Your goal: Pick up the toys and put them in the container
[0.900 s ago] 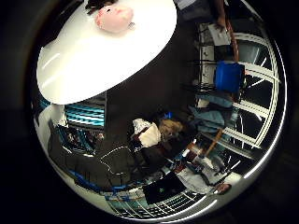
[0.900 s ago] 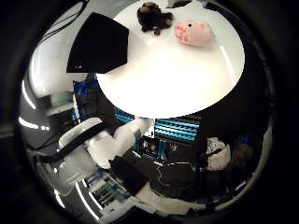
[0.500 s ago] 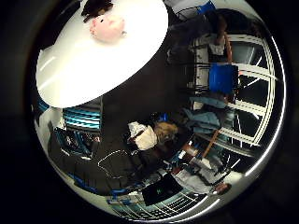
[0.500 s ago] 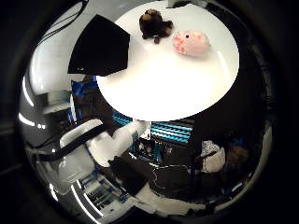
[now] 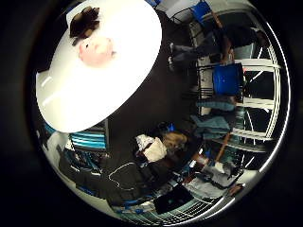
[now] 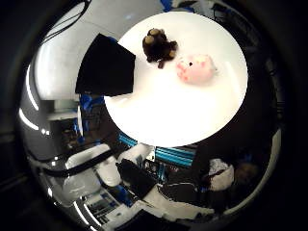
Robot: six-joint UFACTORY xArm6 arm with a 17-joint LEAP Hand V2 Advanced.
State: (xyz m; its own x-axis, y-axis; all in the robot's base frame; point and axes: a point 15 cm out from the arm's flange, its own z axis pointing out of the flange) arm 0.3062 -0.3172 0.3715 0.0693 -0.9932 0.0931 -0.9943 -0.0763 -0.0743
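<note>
Robot hand: none of it shows in either palm view; whether the fingers are apart or together cannot be told
Height: both views take in the whole table from well above, so the palm is far from the toys and touches nothing
Table: round, white top; most of its surface is bare
Pink toy: plush, pale pink with darker pink patches; lies on the table toward one edge; rounded body, long axis roughly along the line that runs from the brown toy outward to the nearer table rim; a small dark dot shows on its upper side; which end is the head cannot be told
Brown toy: dark brown plush, lies on the table just beside the pink toy, the two close or barely touching; limbs splayed; lighter rounded head end points away from the pink toy, toward the table edge; long axis runs from that head end down to its legs
Container: black, angular, sits at the table rim beside the brown toy, part of it overhanging the edge; near the brown toy, farther from the pink one; no toy is in it
Beyond: dark floor around the table; a blue chair well apart from it
</note>
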